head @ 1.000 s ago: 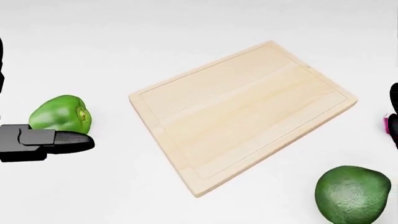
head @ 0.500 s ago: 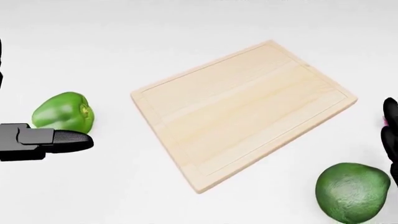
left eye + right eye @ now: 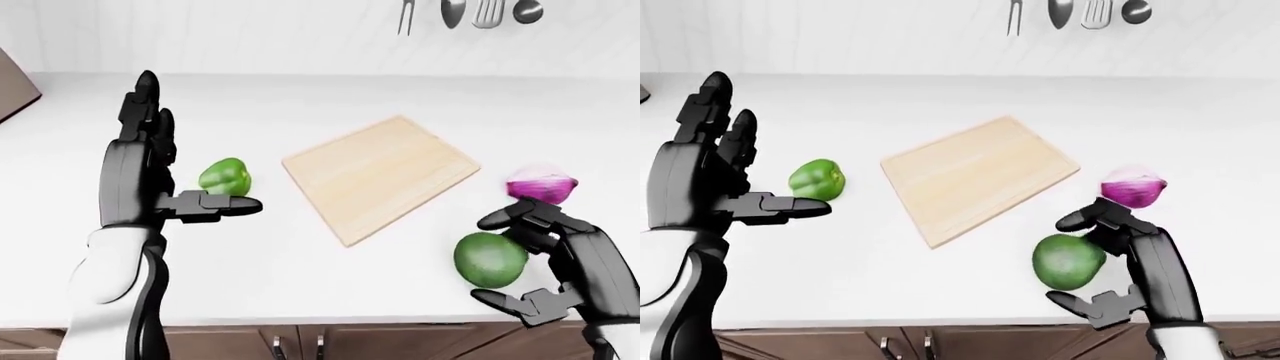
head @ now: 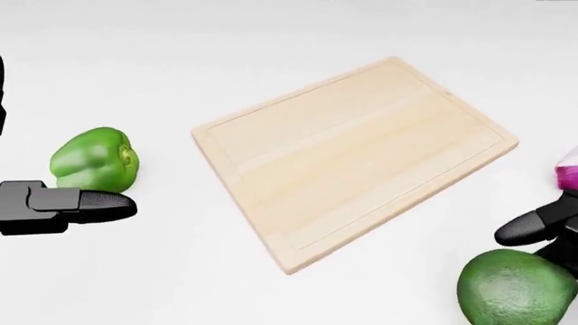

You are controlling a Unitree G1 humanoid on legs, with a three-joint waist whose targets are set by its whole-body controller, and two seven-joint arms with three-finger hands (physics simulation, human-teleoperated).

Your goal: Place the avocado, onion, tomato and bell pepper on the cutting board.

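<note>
The white counter carries everything, and the wooden cutting board lies bare at its middle, so by the look of it nothing has been placed yet and all four items are left to move. The left hand stands raised with fingers spread wide, its thumb reaching just beside the green bell pepper, which sits on the counter to the left of the board and apart from it. The right hand holds the avocado, its fingers curved about it near the bottom right of the right-eye view, closed round it. The red onion rests just above that hand, to the right of the board. No tomato shows in any view.
</note>
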